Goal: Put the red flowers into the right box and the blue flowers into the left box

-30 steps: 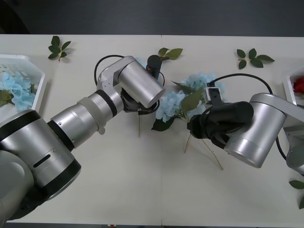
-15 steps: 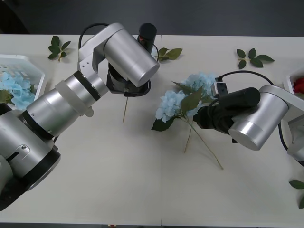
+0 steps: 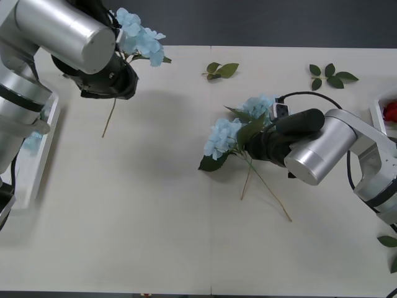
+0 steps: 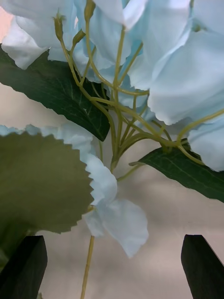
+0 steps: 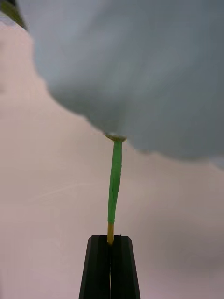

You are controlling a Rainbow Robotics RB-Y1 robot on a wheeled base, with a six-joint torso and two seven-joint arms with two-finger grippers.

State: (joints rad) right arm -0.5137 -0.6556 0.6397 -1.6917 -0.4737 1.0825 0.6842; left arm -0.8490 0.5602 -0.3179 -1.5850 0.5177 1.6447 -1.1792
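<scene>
Blue flowers: 3 stems seen on/above the table, plus a bit more blue in the tray. One stem (image 3: pixel 139 38) is held up near the far-left table edge by the left gripper (image 5: pixel 111 243); its black fingers are pinched tight together on the thin green-and-yellow stem, w/ the pale blue head blurred close above them in the left wrist view. Stem end hangs down below the gripper body in the front view.

The other 2 blue flowers (image 3: pixel 239 127) lie at table centre, heads side by side and touching, big dark leaves between and under them, stems crossing as they run toward the robot. Right gripper (image 4: pixel 114 266) is right at these two: fingers spread wide apart, nothing between them but a stem and petals further off; in the right wrist view heads and leaves sit just beyond the fingertips. Can't tell if it touches them.

Left box (image 3: pixel 38 162): white tray at the left table edge, mostly hidden by the left arm, sliver of blue inside. Right box (image 3: pixel 376 113): rim at far right edge, 1 red flower (image 3: pixel 390 112) in it.

Loose leaf sprigs: 2 along the far edge (image 3: pixel 221 69) (image 3: pixel 329 75), 1 more near the right near corner (image 3: pixel 389 243).
</scene>
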